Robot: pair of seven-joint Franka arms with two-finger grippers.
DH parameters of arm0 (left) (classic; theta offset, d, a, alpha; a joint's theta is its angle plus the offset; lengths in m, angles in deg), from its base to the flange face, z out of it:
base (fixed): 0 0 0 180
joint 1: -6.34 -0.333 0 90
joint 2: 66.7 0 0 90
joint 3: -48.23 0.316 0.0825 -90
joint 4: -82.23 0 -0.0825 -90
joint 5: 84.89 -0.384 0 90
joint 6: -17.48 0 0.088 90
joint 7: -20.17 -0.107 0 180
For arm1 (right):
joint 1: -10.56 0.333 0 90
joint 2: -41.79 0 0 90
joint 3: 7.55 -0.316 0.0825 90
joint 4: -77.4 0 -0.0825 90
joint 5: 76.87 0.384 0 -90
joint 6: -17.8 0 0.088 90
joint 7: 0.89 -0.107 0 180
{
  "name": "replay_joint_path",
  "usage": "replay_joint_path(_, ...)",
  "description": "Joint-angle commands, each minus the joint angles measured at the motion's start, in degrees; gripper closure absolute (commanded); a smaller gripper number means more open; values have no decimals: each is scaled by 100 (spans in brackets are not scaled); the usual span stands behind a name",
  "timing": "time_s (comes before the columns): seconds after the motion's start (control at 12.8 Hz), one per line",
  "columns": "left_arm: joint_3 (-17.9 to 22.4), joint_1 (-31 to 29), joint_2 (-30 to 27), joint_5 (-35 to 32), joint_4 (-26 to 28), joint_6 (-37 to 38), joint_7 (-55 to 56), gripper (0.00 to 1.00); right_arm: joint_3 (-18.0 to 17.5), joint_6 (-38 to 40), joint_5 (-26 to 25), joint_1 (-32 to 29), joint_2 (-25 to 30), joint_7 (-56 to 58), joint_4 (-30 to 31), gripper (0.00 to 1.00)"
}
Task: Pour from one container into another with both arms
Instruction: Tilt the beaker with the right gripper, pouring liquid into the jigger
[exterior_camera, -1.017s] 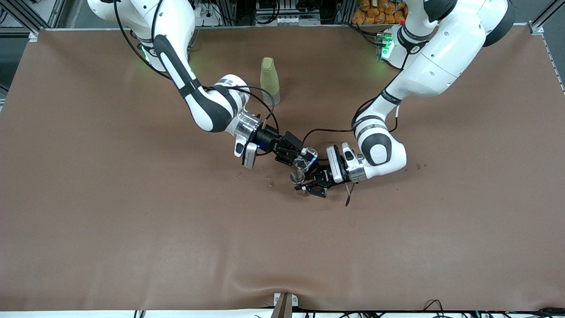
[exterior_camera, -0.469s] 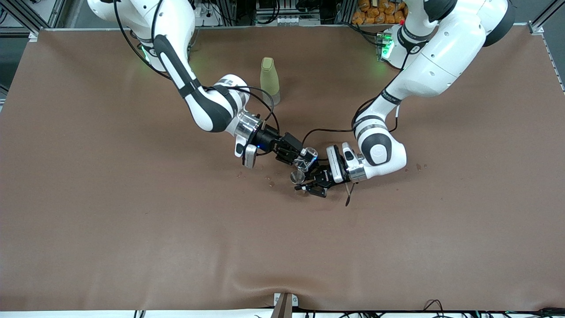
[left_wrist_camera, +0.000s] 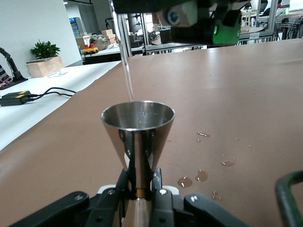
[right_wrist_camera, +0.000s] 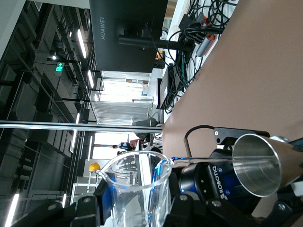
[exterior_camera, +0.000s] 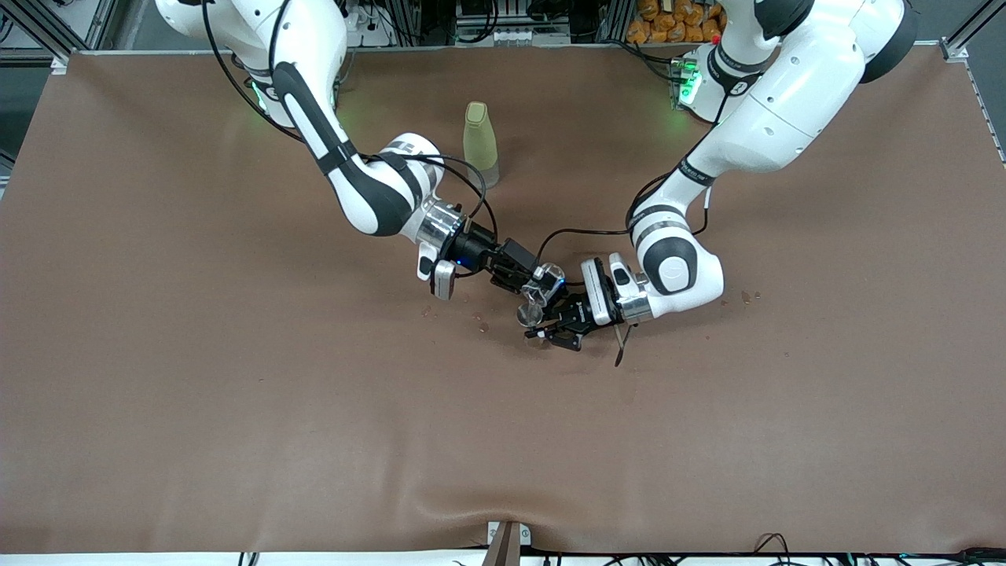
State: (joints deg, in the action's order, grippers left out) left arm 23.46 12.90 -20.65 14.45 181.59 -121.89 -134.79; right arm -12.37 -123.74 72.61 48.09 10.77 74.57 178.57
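Observation:
My right gripper [exterior_camera: 537,284] is shut on the tiny clear glass beaker [exterior_camera: 546,281] and holds it tilted, lip down, just above the jigger. In the right wrist view the beaker [right_wrist_camera: 137,189] sits between the fingers [right_wrist_camera: 80,210], and a thin clear stream [right_wrist_camera: 213,159] runs from its lip into the jigger [right_wrist_camera: 258,163]. My left gripper [exterior_camera: 537,328] is shut on the silver hourglass jigger [exterior_camera: 528,314] and holds it upright by the waist. The left wrist view shows the jigger [left_wrist_camera: 137,135] between the fingers [left_wrist_camera: 161,198], with the stream [left_wrist_camera: 126,61] falling into its cup.
A tall yellow-green bottle [exterior_camera: 481,143] stands toward the robots' bases. Drops of liquid lie on the brown table cover beside the jigger [exterior_camera: 477,321], and they show in the left wrist view as drops [left_wrist_camera: 201,176]. A thin dark stick [exterior_camera: 621,346] hangs under the left wrist.
The right gripper has barely moved. The left gripper and the jigger have barely moved.

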Motion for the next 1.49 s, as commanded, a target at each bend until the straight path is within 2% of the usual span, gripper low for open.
replay_joint_path(0.0, -54, -68, -78, 209, 101, 59, -211, 100, 34, -66, 803, 53, -36, 110, -98, 88)
replay_joint_path(1.41, -63, -103, -78, 218, 127, 59, -167, 100, 34, -49, 803, 44, -159, -418, -124, 88)
